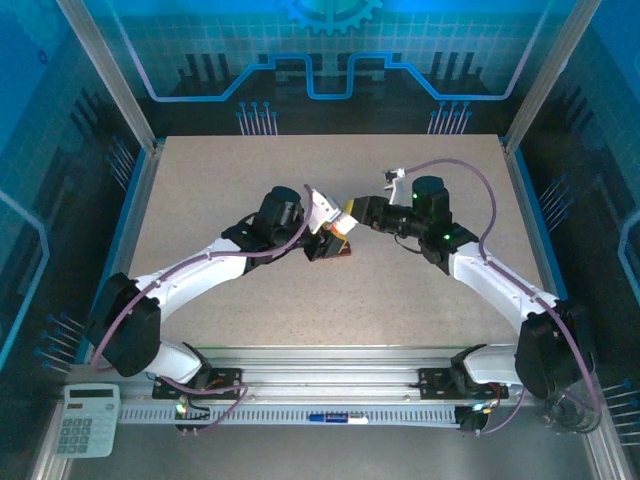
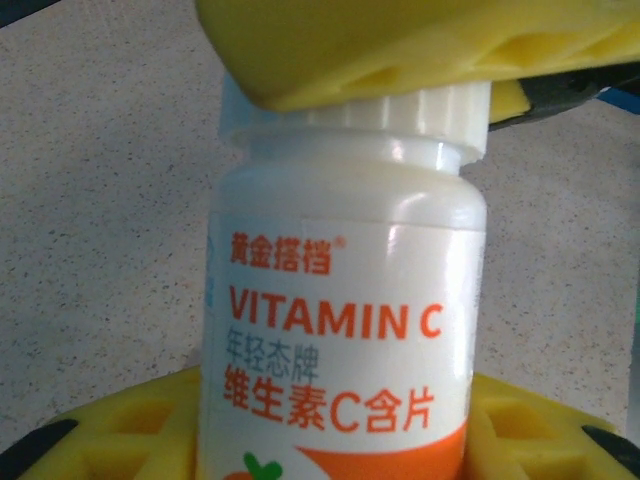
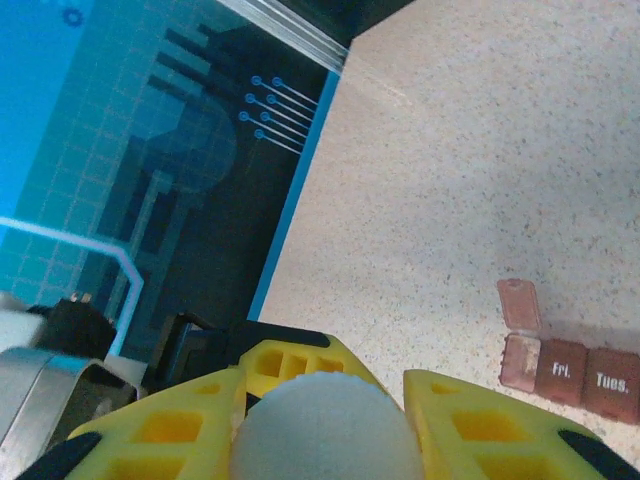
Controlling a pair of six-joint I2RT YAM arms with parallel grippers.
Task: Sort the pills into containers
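Note:
My left gripper [image 2: 335, 435] is shut on a white Vitamin C bottle [image 2: 345, 300], its yellow fingers [image 2: 120, 440] on either side of the bottle's lower body. The bottle's ribbed white cap [image 3: 325, 440] sits between the yellow fingers of my right gripper [image 3: 322, 400], which is not yet shut on it. From above, both grippers meet mid-table, left gripper [image 1: 330, 228], right gripper [image 1: 352, 214]. The containers [image 3: 565, 370], a reddish-brown strip marked "Fri." and "Tues.", lie on the table with one end lid flipped open. The pills are hidden.
The speckled table [image 1: 200, 200] is bounded by an aluminium frame and blue printed wall panels [image 1: 320, 50]. A white calculator [image 1: 88, 420] lies off the table at the near left, beside the arm bases.

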